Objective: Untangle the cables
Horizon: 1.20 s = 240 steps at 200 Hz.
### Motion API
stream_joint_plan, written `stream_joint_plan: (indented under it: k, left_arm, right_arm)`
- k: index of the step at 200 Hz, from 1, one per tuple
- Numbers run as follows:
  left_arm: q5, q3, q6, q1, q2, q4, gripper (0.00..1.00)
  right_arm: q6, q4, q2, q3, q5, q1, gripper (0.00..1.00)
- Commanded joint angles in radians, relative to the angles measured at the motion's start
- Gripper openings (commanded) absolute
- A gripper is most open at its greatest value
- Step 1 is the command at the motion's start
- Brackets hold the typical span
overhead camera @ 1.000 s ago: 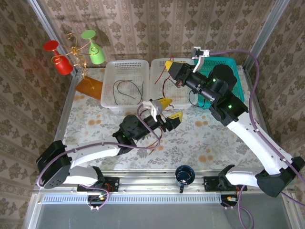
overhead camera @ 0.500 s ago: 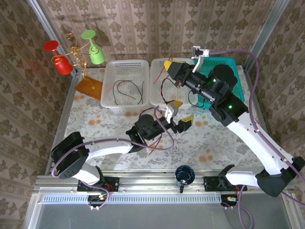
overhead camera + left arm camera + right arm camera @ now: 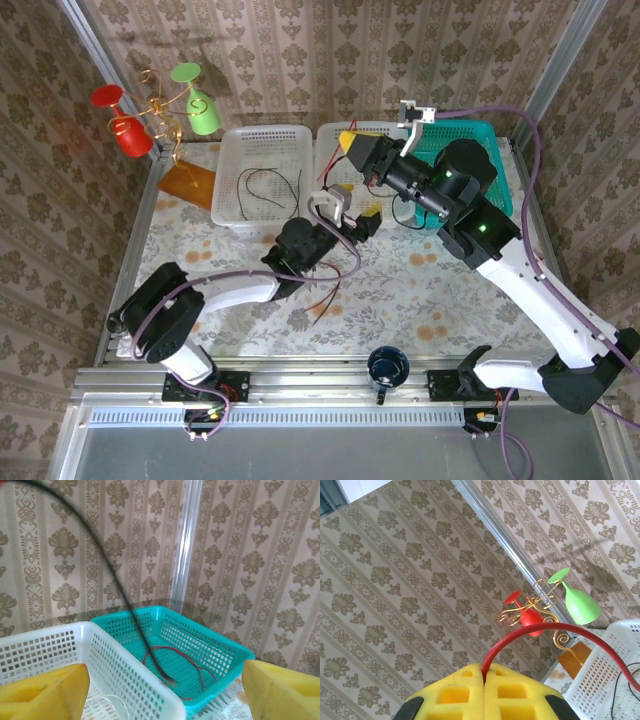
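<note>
My right gripper [image 3: 352, 140] hangs above the middle white basket [image 3: 385, 132], shut on a red cable [image 3: 333, 172] that droops down from it. In the right wrist view the yellow fingertips [image 3: 515, 695] press together on that red cable [image 3: 535, 634]. My left gripper [image 3: 360, 222] stands open at the front rim of that basket with nothing between its fingers [image 3: 42, 692]. A blurred black cable [image 3: 120, 580] dangles in front of it. Another red cable [image 3: 175, 655] lies in the teal basket [image 3: 220, 645]. A black cable [image 3: 265, 190] lies in the left white basket [image 3: 262, 135].
A stand with a red glass [image 3: 125, 130] and a green glass [image 3: 200, 105] is at the back left. A dark cup [image 3: 387, 367] sits at the near edge. A red cable [image 3: 325, 297] lies on the floral tablecloth by my left forearm. Patterned walls close the sides.
My left arm has swung away from the middle of the table toward the baskets, still open. The right gripper has shifted slightly with the red cable.
</note>
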<state>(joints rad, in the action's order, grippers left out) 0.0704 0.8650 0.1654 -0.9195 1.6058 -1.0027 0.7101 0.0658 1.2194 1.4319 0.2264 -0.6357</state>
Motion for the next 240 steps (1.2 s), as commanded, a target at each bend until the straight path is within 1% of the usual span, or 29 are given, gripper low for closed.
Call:
stream_joint_plan:
  k: [1,9,26,36,43,52,56,80,92,119,136,153,179,215,240]
  left_arm:
    - [-0.084,0.053,0.052,0.054,0.043,-0.078,0.80]
    - [-0.123,0.073,0.064,0.070,0.054,-0.080,0.79]
    - [-0.246,0.118,0.078,0.086,0.063,-0.051,0.76]
    - [-0.294,0.136,0.082,0.087,0.062,-0.015,0.71]
    - [-0.318,0.145,0.087,0.085,0.057,0.007,0.65]
    - [-0.328,0.145,0.091,0.083,0.050,0.031,0.55]
    - [-0.325,0.140,0.089,0.081,0.044,0.039,0.48]
    - [-0.276,0.097,0.058,0.068,-0.012,0.079,0.00]
    - [-0.235,0.083,0.030,0.057,-0.055,0.143,0.00]
    - [-0.233,0.085,-0.075,0.035,-0.161,0.351,0.00]
    - [-0.246,0.078,-0.097,0.034,-0.231,0.457,0.00]
    - [-0.261,0.070,-0.105,0.034,-0.304,0.570,0.00]
    - [-0.328,0.051,-0.120,0.061,-0.422,0.767,0.00]
    - [-0.329,0.036,-0.148,0.134,-0.599,1.045,0.00]
    - [-0.376,0.040,-0.155,0.183,-0.689,1.179,0.00]
  right_arm:
    - [-0.019,0.043,-0.038,0.031,-0.030,-0.018,0.00]
    - [-0.024,0.040,-0.040,0.033,-0.029,-0.023,0.00]
    - [-0.042,0.017,-0.044,0.038,-0.036,-0.025,0.00]
    - [-0.056,0.004,-0.048,0.039,-0.044,-0.026,0.00]
    - [-0.064,-0.003,-0.052,0.039,-0.049,-0.025,0.00]
    - [-0.071,-0.006,-0.055,0.038,-0.055,-0.025,0.00]
    - [-0.075,-0.008,-0.058,0.038,-0.058,-0.025,0.00]
    - [-0.114,-0.030,-0.071,0.038,-0.091,-0.023,0.00]
    - [-0.135,-0.045,-0.077,0.039,-0.106,-0.021,0.00]
    - [-0.194,-0.089,-0.096,0.031,-0.177,-0.009,0.00]
    - [-0.220,-0.113,-0.107,0.019,-0.224,0.011,0.00]
    - [-0.225,-0.127,-0.119,-0.003,-0.245,0.047,0.00]
    - [-0.184,-0.129,-0.147,-0.065,-0.249,0.122,0.00]
    - [-0.128,-0.146,-0.182,-0.142,-0.258,0.210,0.00]
    - [-0.087,-0.139,-0.198,-0.189,-0.276,0.256,0.00]
